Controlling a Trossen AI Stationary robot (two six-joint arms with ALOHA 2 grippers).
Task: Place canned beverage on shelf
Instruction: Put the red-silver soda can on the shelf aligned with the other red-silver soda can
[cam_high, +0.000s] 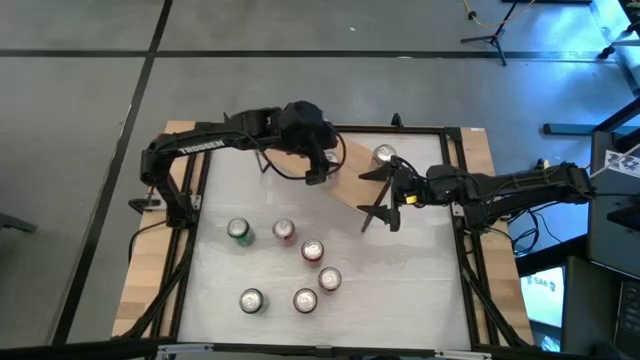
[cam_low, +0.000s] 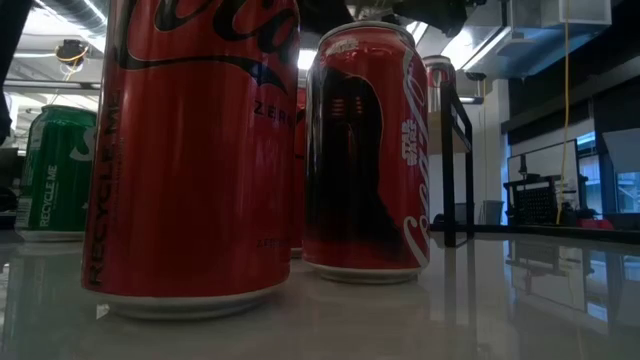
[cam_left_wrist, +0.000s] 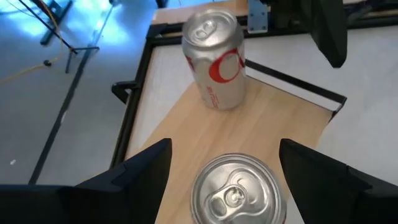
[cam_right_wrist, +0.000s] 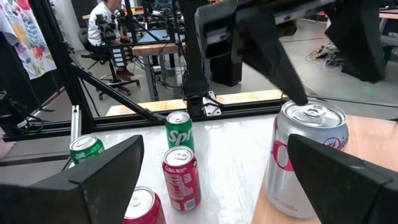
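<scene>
Can (cam_left_wrist: 239, 190) between spread left gripper (cam_left_wrist: 227, 168) fingers, standing on shelf (cam_left_wrist: 273, 127) near the silver can (cam_left_wrist: 214, 59). Best lifted straight up, clear of both. Right gripper (cam_high: 385, 205) spread, waiting beside shelf.

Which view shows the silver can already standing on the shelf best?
The left wrist view: the silver can stands upright on the shelf, fully visible. The right wrist view shows it partly behind the right claw. The high view shows only its small top. The low view does not clearly show it.
</scene>
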